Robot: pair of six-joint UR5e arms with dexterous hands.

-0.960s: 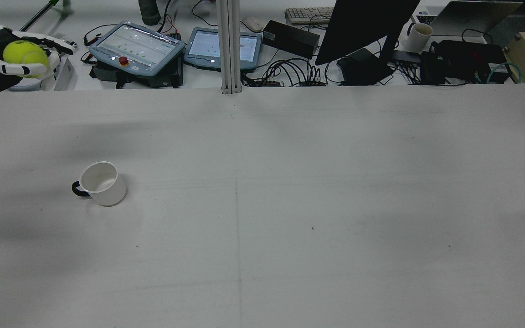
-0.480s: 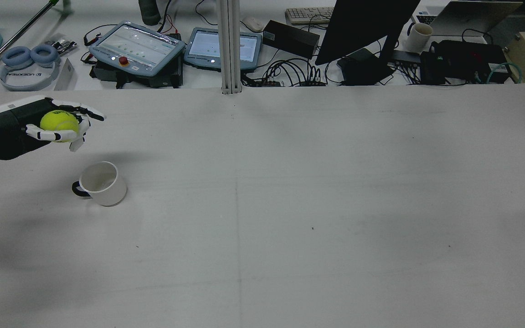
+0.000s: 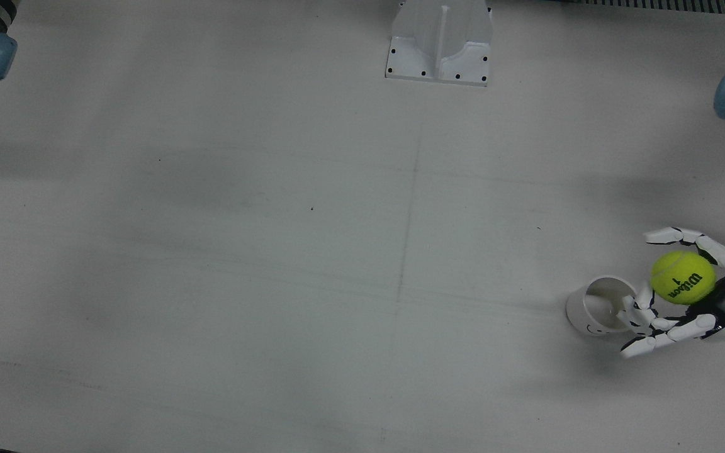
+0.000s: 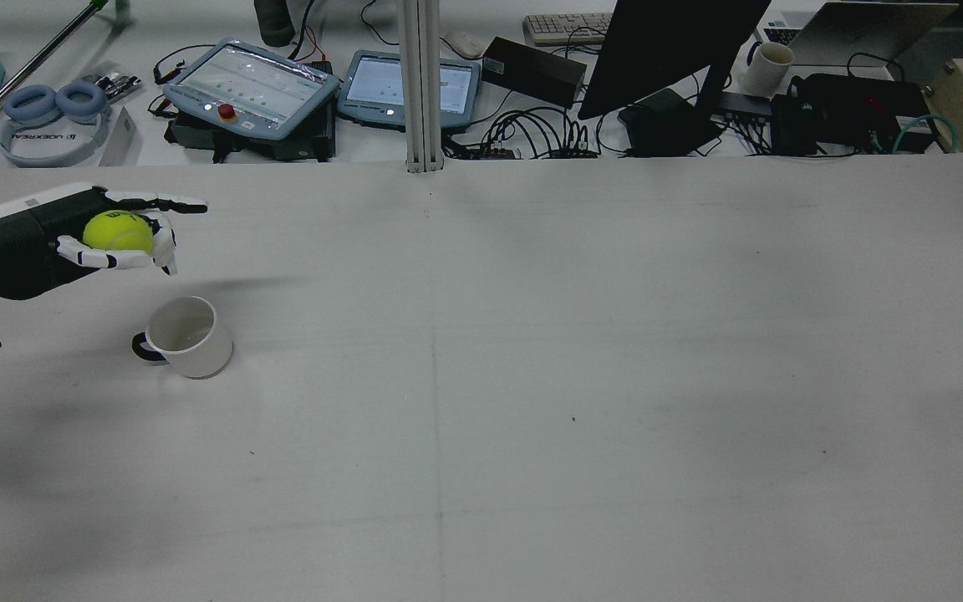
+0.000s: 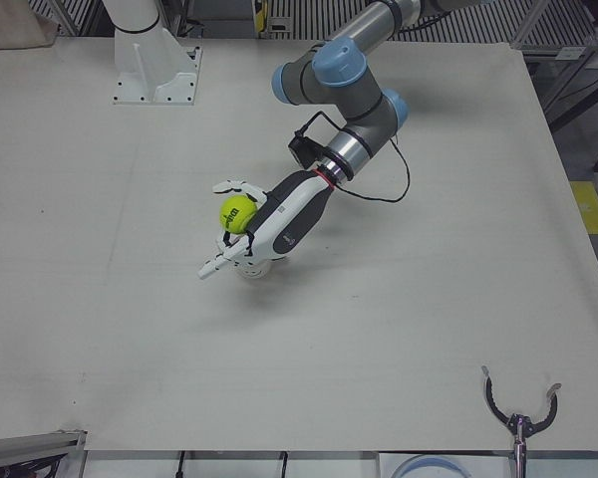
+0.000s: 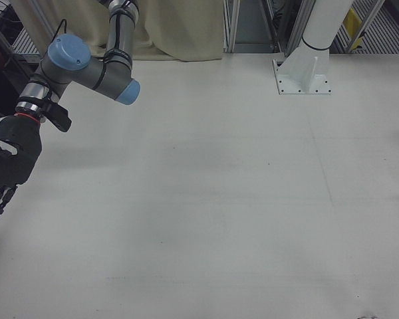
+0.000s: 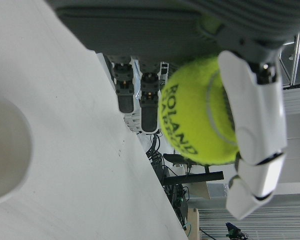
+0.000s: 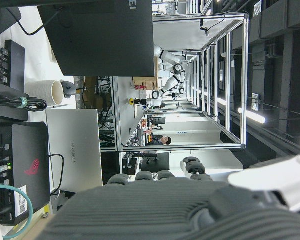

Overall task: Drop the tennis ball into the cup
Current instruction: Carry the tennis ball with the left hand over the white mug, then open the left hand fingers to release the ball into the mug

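– Ball (image 4: 118, 232) placement? Left hand (image 4: 72, 238) is grasping it above the table, just short of the cup (image 4: 186, 336).

– Carrying step, then. Next it's opening its fingers further to let the ball drop. Right hand (image 6: 3, 174) is idling, holding nothing.

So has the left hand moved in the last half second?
Yes. In the rear view the left hand, holding the tennis ball, edged slightly rightward relative to the still cup.
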